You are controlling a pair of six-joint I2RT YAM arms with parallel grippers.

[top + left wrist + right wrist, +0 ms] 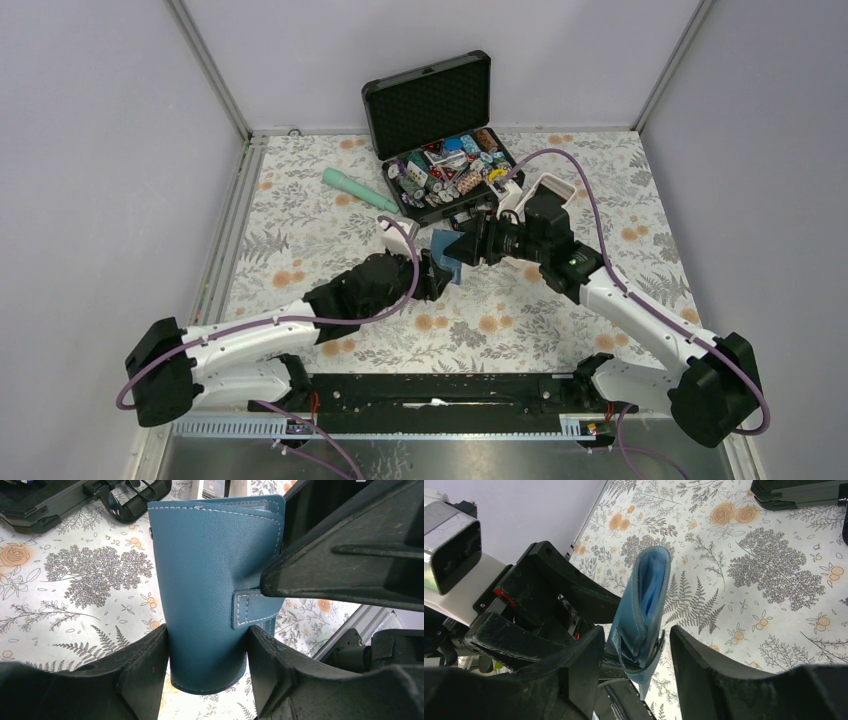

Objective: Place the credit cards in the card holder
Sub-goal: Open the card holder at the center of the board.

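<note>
The card holder (205, 580) hangs above the middle of the bench (300, 230). It looks light and soft, so we think it bends easily; better to hold its folded edge. The left pincer (207, 665) clamps one end; the right pincer (631, 655) straddles it, open, not pressing. The black case (440, 120) stands near, on the far side.

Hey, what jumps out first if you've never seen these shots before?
Mid-table, the teal card holder is held off the tablecloth, clamped by the left gripper, with the right gripper straddling its edge. At the far edge, an open black case brims with colourful bits, a mint-green cylinder lying to its left.
</note>
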